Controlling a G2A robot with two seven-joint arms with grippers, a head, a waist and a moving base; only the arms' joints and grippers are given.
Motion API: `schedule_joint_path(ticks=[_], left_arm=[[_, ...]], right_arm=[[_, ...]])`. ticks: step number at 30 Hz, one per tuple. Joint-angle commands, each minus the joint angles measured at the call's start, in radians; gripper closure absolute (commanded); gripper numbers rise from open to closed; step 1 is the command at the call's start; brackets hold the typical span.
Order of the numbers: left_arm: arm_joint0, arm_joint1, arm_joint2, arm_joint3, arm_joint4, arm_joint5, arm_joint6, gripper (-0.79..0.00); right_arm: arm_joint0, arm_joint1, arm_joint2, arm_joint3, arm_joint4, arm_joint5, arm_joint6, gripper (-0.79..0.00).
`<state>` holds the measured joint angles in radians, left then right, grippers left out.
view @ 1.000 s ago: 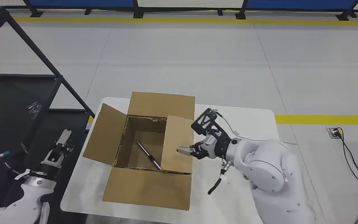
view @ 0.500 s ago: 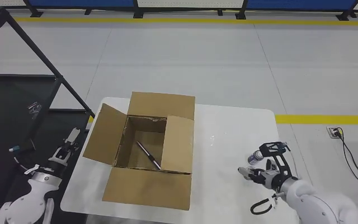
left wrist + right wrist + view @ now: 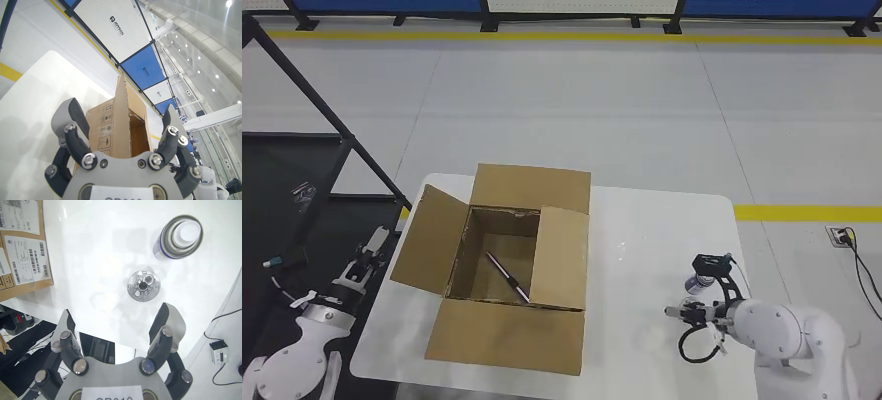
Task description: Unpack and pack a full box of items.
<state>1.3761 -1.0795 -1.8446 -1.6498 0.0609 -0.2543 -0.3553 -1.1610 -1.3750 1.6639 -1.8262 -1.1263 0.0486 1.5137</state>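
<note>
An open cardboard box (image 3: 504,335) stands on the white table (image 3: 642,240), with a dark pen-like item (image 3: 507,278) lying on its floor. At the table's right front, my right gripper (image 3: 116,311) (image 3: 682,312) hangs open and empty. Just beyond its fingertips a round metal part (image 3: 143,286) lies flat, and past that a spray can (image 3: 178,245) (image 3: 699,285) stands upright. My left gripper (image 3: 121,104) (image 3: 367,255) is open and empty off the table's left side, facing the box (image 3: 121,130).
The box's flaps (image 3: 427,240) stand open on all sides but the right; labels cover its outer wall (image 3: 24,256). A black frame (image 3: 332,140) stands to the left of the table. Bare tabletop lies between the box and the can. The tabletop lies under the right gripper.
The right arm swung from the box's right flap to the table's right front corner and is still moving by the can. The left gripper shifted slightly toward the box.
</note>
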Motion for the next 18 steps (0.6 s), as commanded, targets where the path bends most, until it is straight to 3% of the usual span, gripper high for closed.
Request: schedule_joint_path(ticks=[1, 9, 10, 12, 13, 18], left_arm=[[0.000, 0.000, -0.002, 0.002, -0.003, 0.000, 0.000, -0.785], [-0.002, 0.001, -0.004, 0.004, -0.001, 0.004, 0.000, -0.785], [-0.003, 0.001, -0.003, 0.003, 0.000, 0.004, -0.001, -0.785], [-0.005, 0.002, -0.002, 0.002, 0.002, 0.004, -0.001, -0.785], [-0.006, 0.002, -0.001, 0.002, 0.004, 0.004, -0.001, -0.785], [-0.008, 0.002, 0.000, 0.000, 0.010, 0.007, 0.001, -0.785]], right_arm=[[0.019, 0.003, -0.003, 0.038, -0.004, 0.012, 0.006, -0.785], [0.062, 0.011, -0.038, 0.145, 0.020, 0.010, -0.020, -0.776], [0.064, 0.012, -0.044, 0.152, 0.017, 0.011, -0.026, -0.751], [0.067, 0.014, -0.056, 0.162, -0.012, 0.029, -0.033, -0.570], [0.069, 0.015, -0.064, 0.162, -0.022, 0.038, -0.036, -0.536], [0.075, 0.018, -0.105, 0.161, -0.088, 0.083, -0.022, -0.526]])
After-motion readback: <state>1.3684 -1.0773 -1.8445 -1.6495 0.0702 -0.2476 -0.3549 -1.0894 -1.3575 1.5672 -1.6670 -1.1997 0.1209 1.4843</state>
